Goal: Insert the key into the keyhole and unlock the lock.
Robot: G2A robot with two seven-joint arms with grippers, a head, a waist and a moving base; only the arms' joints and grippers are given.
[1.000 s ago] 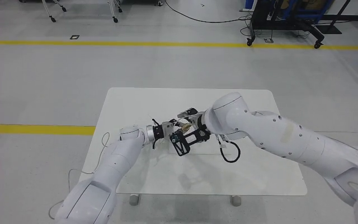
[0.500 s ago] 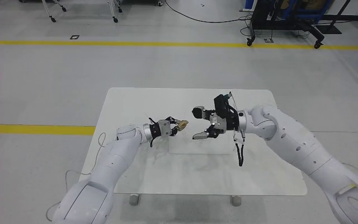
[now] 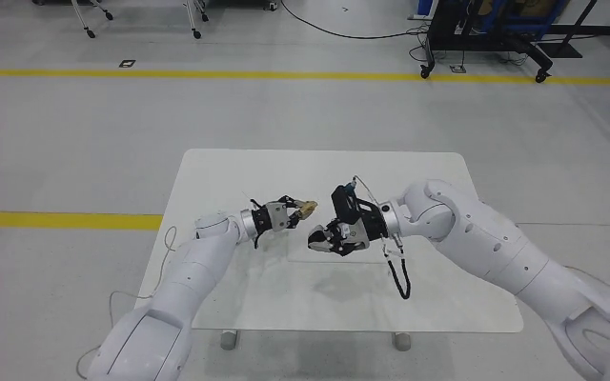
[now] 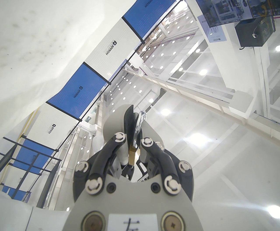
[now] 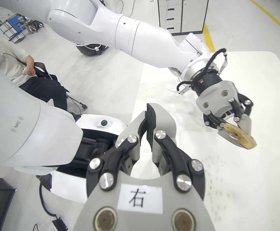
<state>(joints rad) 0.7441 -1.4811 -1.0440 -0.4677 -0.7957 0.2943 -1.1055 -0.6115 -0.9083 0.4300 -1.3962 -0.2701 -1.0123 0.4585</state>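
Observation:
A brass padlock (image 3: 305, 207) with a silver shackle is held above the white table (image 3: 429, 286) by my left gripper (image 3: 289, 210), which is shut on it. In the left wrist view the lock's brass body (image 4: 132, 156) sits deep between the fingers and the shackle (image 4: 140, 122) runs up between the pads. The right wrist view shows the left gripper (image 5: 239, 128) side-on, with the lock (image 5: 240, 136) sticking out of its tip. My right gripper (image 3: 324, 240) hangs a little below and right of the lock, apart from it. It is shut (image 5: 148, 118), and I can make out no key between its pads.
The table's near edge (image 3: 362, 330) runs between the two arms. A black cable loop (image 3: 396, 276) hangs from the right forearm. A drawer cabinet (image 5: 181, 17) stands on the floor beyond the table.
The right gripper left the lock, swung out to the right, then came back lower and closer with its fingers shut. The left gripper tilted the lock up slightly.

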